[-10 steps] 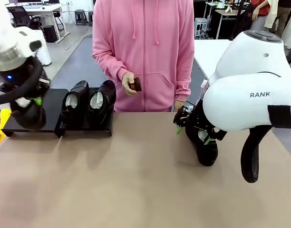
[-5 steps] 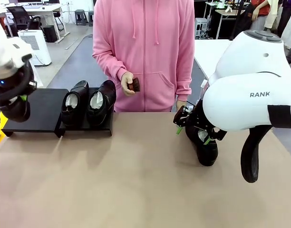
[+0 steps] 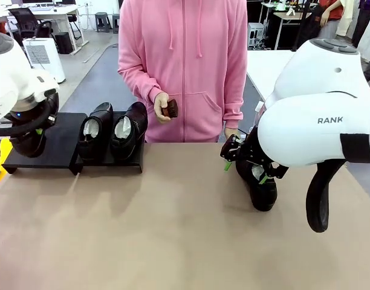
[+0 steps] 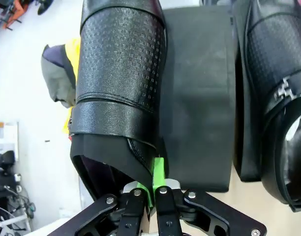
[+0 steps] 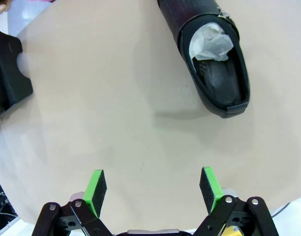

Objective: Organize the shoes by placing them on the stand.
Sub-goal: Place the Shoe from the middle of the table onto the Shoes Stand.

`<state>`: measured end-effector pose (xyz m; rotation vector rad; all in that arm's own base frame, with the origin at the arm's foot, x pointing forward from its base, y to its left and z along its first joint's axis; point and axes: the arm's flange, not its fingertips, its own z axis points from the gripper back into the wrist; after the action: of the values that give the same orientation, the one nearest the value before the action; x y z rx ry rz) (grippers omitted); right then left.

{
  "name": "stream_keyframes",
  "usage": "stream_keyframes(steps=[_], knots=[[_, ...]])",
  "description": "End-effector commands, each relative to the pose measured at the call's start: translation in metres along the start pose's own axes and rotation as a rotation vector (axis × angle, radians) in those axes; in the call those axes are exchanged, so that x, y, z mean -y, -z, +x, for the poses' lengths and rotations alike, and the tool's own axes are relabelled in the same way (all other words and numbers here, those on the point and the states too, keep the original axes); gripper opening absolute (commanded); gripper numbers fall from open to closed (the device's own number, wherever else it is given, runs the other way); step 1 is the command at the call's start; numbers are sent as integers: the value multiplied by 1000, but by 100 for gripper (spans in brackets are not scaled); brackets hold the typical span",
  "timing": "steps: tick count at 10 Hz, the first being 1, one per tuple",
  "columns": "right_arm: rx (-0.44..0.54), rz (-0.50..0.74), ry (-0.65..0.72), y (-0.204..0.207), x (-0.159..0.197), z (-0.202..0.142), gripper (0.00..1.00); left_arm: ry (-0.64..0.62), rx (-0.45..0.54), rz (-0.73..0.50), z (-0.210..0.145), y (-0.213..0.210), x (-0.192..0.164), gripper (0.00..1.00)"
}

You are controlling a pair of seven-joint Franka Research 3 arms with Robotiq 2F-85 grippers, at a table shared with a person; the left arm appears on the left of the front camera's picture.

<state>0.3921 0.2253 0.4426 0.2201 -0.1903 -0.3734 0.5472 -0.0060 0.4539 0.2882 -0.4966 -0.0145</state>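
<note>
Left claw: the left claw (image 4: 154, 178) is closed tight on the back rim of one shoe, at the heel end.
Held shoe: the held shoe (image 4: 118, 73) hangs from that pinch with its toe pointing straight away from the claw.
Stand: the stand (image 3: 59, 138) sits at the far left of the surface (image 3: 173, 229), and its left half is bare.
Shoes already up: two shoes (image 3: 112, 133) stand side by side on the right half of the stand.
What matters most: the held shoe is over the left half of the stand, out by its far left side, and its long way runs the same way as the nearest placed shoe (image 4: 276, 103).
Gap: a wide bare strip of the stand shows between the held shoe and that neighbour, so they are apart.
Touching or not: I cannot tell if the sole is down on the stand yet.
Last shoe: the fourth shoe (image 3: 260, 181) lies on the surface at the right, well apart from the stand.
Right claw: the right claw (image 5: 153, 184) is wide open and holds nothing.
Way to the last shoe: seen from the right claw, that shoe lies ahead and off to one side, not between the pads.
Nearer arm: the right arm is much nearer to the last shoe than the left arm is.
Next move, my guess: set the held shoe down flat and let go.
</note>
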Motion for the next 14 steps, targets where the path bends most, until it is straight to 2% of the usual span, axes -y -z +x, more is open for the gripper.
stream_keyframes(steps=[1, 9, 10, 12, 14], knots=[[-14, 16, -16, -1, 0, 3, 100, 9, 37, 34, 8, -1, -3, 0], [-14, 16, -16, -1, 0, 3, 100, -41, 2, 51, 10, 37, -6, 0], [-14, 16, -16, -1, 0, 3, 100, -51, -12, 47, 9, 37, -5, 8], [-14, 16, -16, -1, 0, 3, 100, -69, -16, 42, 8, 40, -4, 46], [-14, 16, -16, -1, 0, 3, 100, -89, -14, 39, 8, 38, -8, 46]])
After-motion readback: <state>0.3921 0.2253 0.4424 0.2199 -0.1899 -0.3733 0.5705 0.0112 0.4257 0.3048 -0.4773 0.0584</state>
